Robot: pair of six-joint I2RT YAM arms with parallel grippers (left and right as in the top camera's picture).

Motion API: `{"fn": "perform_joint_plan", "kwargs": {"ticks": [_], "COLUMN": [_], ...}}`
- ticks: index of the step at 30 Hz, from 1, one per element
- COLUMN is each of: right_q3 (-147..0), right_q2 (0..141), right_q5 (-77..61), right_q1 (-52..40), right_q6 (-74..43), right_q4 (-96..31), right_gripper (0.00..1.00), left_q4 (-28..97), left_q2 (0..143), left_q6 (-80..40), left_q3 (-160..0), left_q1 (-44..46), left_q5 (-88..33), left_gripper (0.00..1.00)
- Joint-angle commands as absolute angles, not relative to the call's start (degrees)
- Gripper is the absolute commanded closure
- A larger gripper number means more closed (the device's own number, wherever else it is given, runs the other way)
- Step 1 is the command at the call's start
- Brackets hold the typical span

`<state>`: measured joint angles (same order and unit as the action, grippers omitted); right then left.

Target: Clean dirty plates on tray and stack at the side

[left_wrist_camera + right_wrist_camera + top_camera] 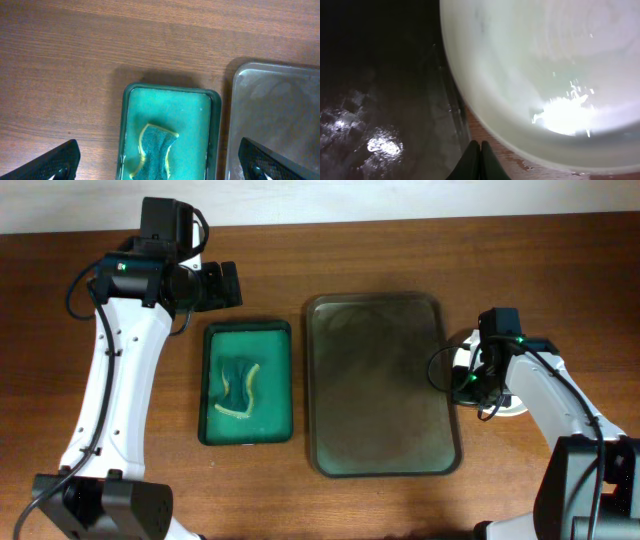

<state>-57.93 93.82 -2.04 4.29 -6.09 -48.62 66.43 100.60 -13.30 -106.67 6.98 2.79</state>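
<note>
The left arm [115, 370] reaches to the far side, wrist bent so the left hand [228, 284] points down at a tilt, its fingers [57, 162] spread wide and holding nothing. The right arm [560, 395] angles inward, and the right hand [468, 385] points down with its fingertips [474, 162] pressed together.

i can read no writing, label, brand, number or sign on anything here; nothing is legible.

White arm links [110, 370], black joints [140, 280], looping black cables [73, 288] — a green light [122, 266] apiece — and black fingers [55, 162].
</note>
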Motion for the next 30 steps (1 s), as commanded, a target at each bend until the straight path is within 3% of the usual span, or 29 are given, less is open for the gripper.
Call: {"fn": "perform_joint_plan", "kwargs": {"ticks": [1,4,6,9,15,16,19,20,30], "right_q3": [-60.6,-67.9,-72.2,-72.5,-67.7,-66.3,-63.0,-62.6,-62.6], "right_q2": [93.5,93.5,93.5,93.5,93.5,93.5,93.5,93.5,93.5], "right_q5": [-5.0,-13.2,-22.0,-23.4,-17.1,-17.1,-18.7,-18.6,-18.6], "right_q1": [4.6,4.6,4.5,4.5,4.5,4.5,4.5,4.5,4.5], "right_q6": [-6.9,-6.8,-5.2,-0.3,4.5,4.4,4.1,4.1,4.1], "right_q4": [-51.0,-55.1,-55.4,-54.7,-62.5,-61.4,-55.3,-54.3,-54.3], "right_gripper": [0.96,0.9,0.67,0.51,0.41,0.22,0.17,0.02,0.02], "left_q4": [66.4,66.4,66.4,66.4,66.4,66.4,66.4,66.4,66.4], "left_q2": [100.0,100.0,100.0,100.0,100.0,100.0,100.0,100.0,100.0], "left_q6": [-13.6,-13.6,-13.6,-13.6,-13.6,-13.6,-13.6,-13.6,-13.6], "left_q3": [-107.3,-107.3,-107.3,-107.3,-107.3,-107.3,-107.3,-107.3,-107.3], "left_q1": [6.9,6.9,6.9,6.9,6.9,6.9,6.9,6.9,6.9], "left_q5": [2.4,2.4,2.4,2.4,2.4,2.3,2.4,2.4,2.4], "left_gripper": [0.01,0.01,0.01,0.01,0.01,0.01,0.0,0.01,0.01]}}
